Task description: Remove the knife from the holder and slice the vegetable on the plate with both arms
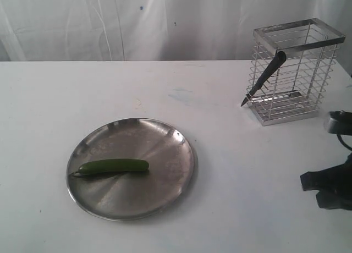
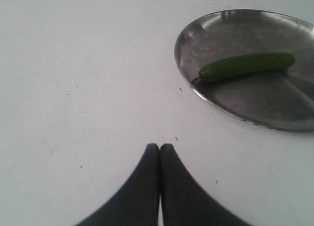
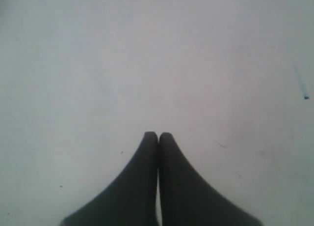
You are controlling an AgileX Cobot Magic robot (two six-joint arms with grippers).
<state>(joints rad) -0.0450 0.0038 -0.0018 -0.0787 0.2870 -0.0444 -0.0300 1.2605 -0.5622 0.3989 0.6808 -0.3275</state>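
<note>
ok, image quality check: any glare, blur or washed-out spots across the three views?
Exterior view: soft, slightly hazy; plate shows a dull sheen, the vegetable casts a faint shadow, the holder bars glint. Left wrist view: the table is near blown-out, the left claw is dark and soft-edged. Right wrist view: flat grey and dim, the right claw is blurred.

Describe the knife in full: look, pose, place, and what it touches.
The knife is slim and dark all over, with a black handle and a narrow pointed blade. It leans at a slant against the wire holder, handle end up at the holder's top rim, point down near the white table by the holder's base. Whether it passes between the bars or lies outside them cannot be told. No hand touches it. It stands well apart from the steel plate and the green pepper.
</note>
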